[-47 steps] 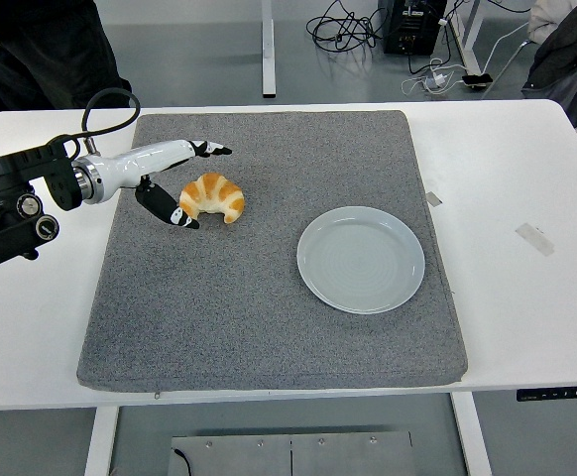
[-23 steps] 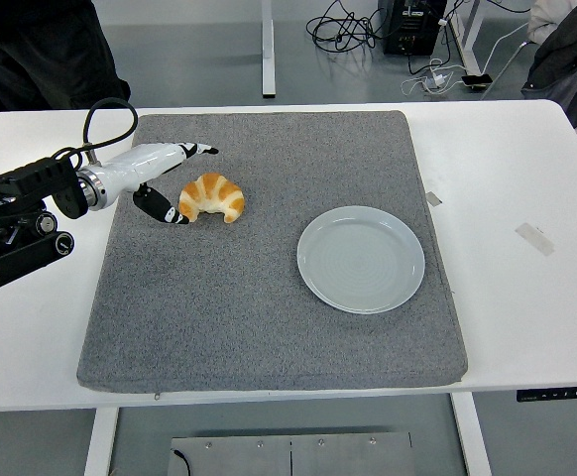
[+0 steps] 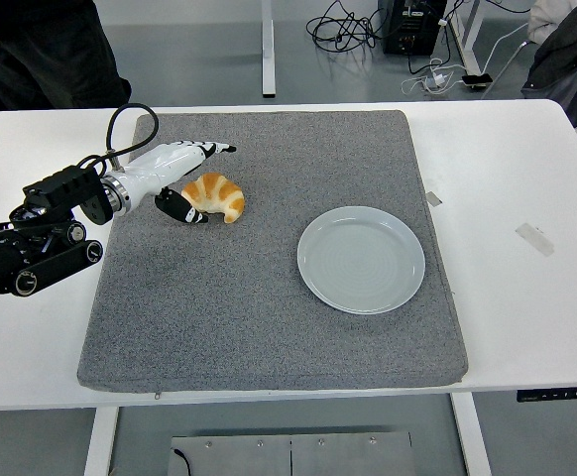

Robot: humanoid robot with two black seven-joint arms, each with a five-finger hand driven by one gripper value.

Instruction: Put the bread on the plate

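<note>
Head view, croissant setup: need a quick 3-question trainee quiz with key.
1. True or false: the golden-brown croissant already rests on the round pale grey plate.
2. Which hand is at the croissant? A) left hand B) right hand C) a person's hand
3. Fill in: both croissant and plate sit on a grey ____ mat covering the white table.

Key:
1. False; it lies on the mat, to the left of the plate and apart from it.
2. A; white-shelled, fingers spread around the croissant's left end, not yet closed on it.
3. felt-like.
</note>
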